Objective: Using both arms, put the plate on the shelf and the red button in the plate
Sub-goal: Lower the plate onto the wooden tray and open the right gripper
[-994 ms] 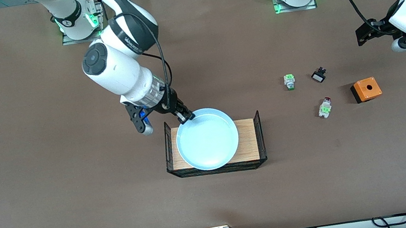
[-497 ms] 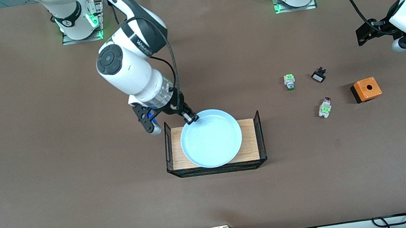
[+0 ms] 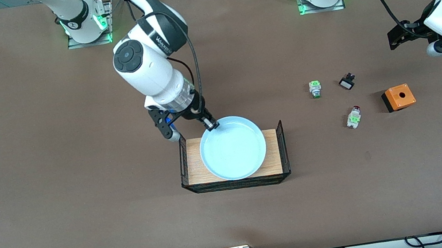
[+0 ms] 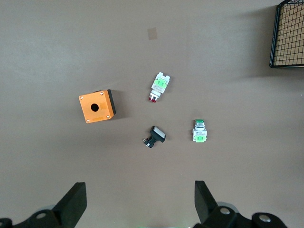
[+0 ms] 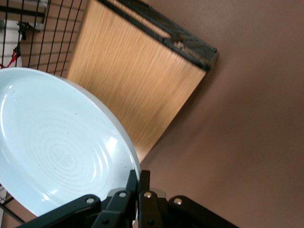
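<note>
"WANHAO"-like lettering on the right arm could not be read surely. The plate (image 3: 232, 147), round, shallow and pale blue with a raised rim, was held over the rack (image 3: 283, 149), pinched at its rim, at about ten o'clock, by the right gripper (image 3: 211, 126). The red button (image 3: 353, 117), white-grey with a green block and dark red cap, lay on the table (image 3: 53, 170) beside the orange box (image 3: 398, 97). The left gripper (image 4: 137, 209) waited over the table's left-arm end, fingers spread.
</note>
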